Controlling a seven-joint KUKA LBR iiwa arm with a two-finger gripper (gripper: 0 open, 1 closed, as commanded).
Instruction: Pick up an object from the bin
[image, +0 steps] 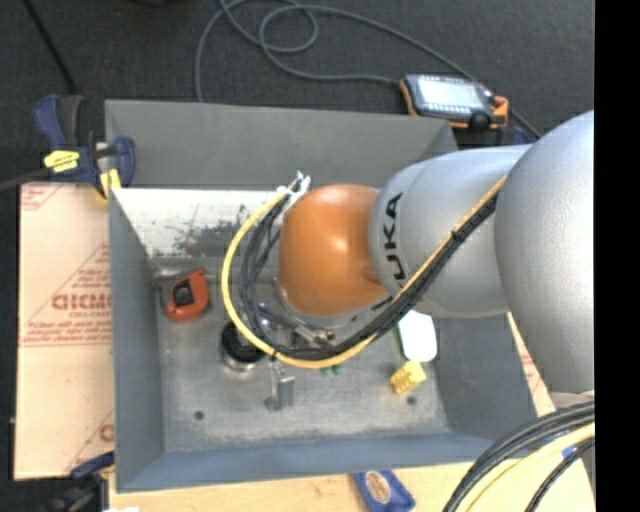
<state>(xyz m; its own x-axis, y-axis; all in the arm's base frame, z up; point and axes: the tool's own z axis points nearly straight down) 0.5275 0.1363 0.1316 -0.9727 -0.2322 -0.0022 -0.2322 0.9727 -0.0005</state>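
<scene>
Gripper (278, 388) is hanging low over bare floor of the grey metal bin (200, 405), pointing down. Whether it is open or closed: cannot tell. Nothing is showing in its grasp.

Nearest thing: a black round thing (238, 345) on a pale base, lying just up and left of the gripper. Contact with the gripper: cannot tell.

Further up-left of the gripper, an orange tape measure (186, 296) with a dark centre is lying near the bin's left wall. Right of the gripper, a small yellow block (407, 377) is lying; beyond it, up-right, a white piece (418, 338) is half hidden under the arm.

Bin floor is looking scuffed, with dark flecks on the sloping back wall.

Above the gripper, the orange wrist cover (325, 250) is facing the camera, yellow and black cables (236, 255) looping round its left side. The grey arm (520, 230) is reaching in from the right; letters "UKA" are reading on it.

Far above the gripper, outside the bin, dark floor (120, 50) is carrying a thin cable (215, 40) and an orange-edged handheld unit (452, 98) with a screen.
</scene>
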